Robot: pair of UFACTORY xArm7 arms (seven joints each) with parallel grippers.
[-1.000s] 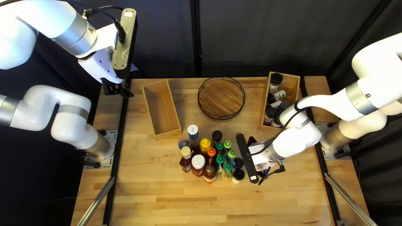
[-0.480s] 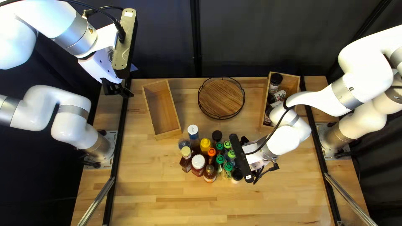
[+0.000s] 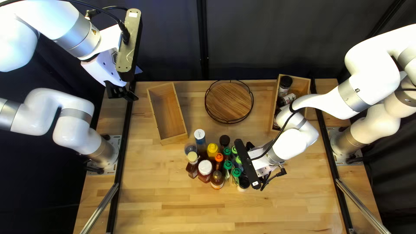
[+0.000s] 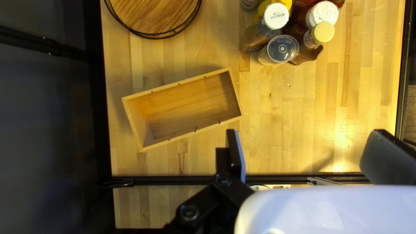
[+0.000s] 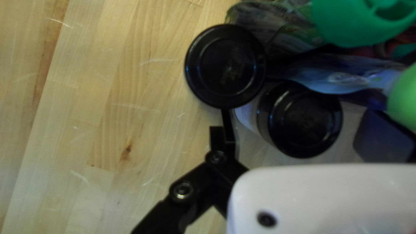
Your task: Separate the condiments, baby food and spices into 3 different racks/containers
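Two tools: over the last second the right tool point(image 5: 299, 112) has shifted in to the edge of the bottle group; the left tool point(image 4: 307, 133) hangs as before, fingers spread, holding nothing.
Right grip: unclenched, fingers parted either side of a black-lidded jar point(image 5: 303, 121).
Black-lidded jar: on the desk point(image 3: 173, 208), beside the pouches point(image 5: 340, 78); a second dark-capped jar point(image 5: 225, 65) is close by.
Meaning: probably the next spice pick, bound for the right box point(image 3: 274, 102) with its cylindrical jars point(image 3: 285, 86); the neighbours could get nudged.
Pouches: glossy, crinkled film; one green cap point(image 5: 355, 24) is ribbed plastic.
Condiments: yellow squeeze bottle point(image 3: 212, 149), reddish jar point(image 3: 205, 172) with smooth white lid, all unsorted.
Left box point(image 3: 168, 115): pale wood, rectangular, straight-sided.
Round tray point(image 3: 229, 102): striped brown grain, thin black wire rim.
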